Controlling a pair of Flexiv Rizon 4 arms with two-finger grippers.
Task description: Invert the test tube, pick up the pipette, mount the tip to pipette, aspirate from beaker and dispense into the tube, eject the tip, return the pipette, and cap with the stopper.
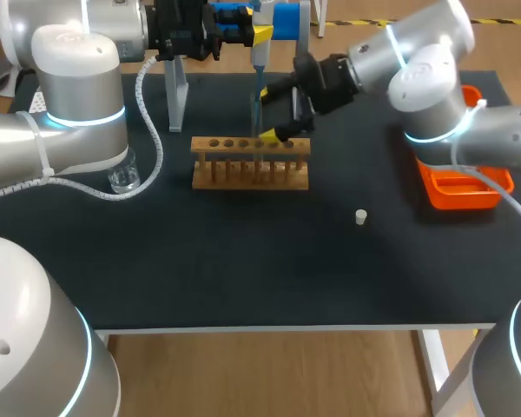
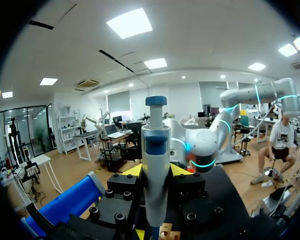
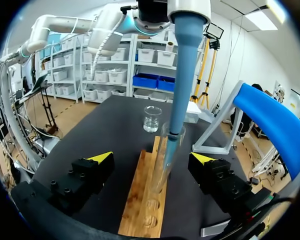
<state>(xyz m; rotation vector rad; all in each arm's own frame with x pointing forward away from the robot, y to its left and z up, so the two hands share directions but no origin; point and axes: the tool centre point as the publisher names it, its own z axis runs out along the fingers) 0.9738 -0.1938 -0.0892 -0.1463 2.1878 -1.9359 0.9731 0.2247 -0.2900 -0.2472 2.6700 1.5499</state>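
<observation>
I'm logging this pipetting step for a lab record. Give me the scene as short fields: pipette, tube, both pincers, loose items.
pipette: upright, lower end in the test tube's mouth
left pincer: shut on the pipette
test tube: standing in the wooden rack, uncapped
right pincer: open, one finger on each side of the tube, not touching it
beaker: on the table, left of the rack
stopper: loose on the table, right of the rack

Your black table [image 1: 243, 278] carries a wooden rack [image 1: 250, 165] at twelve o'clock from its middle; a pipette stand [image 1: 175, 95] rises behind it at eleven; a glass beaker [image 1: 124, 178] sits at nine. A white stopper [image 1: 361, 217] lies at three o'clock; an orange tray [image 1: 456, 193] rests farther out, toward two.
</observation>
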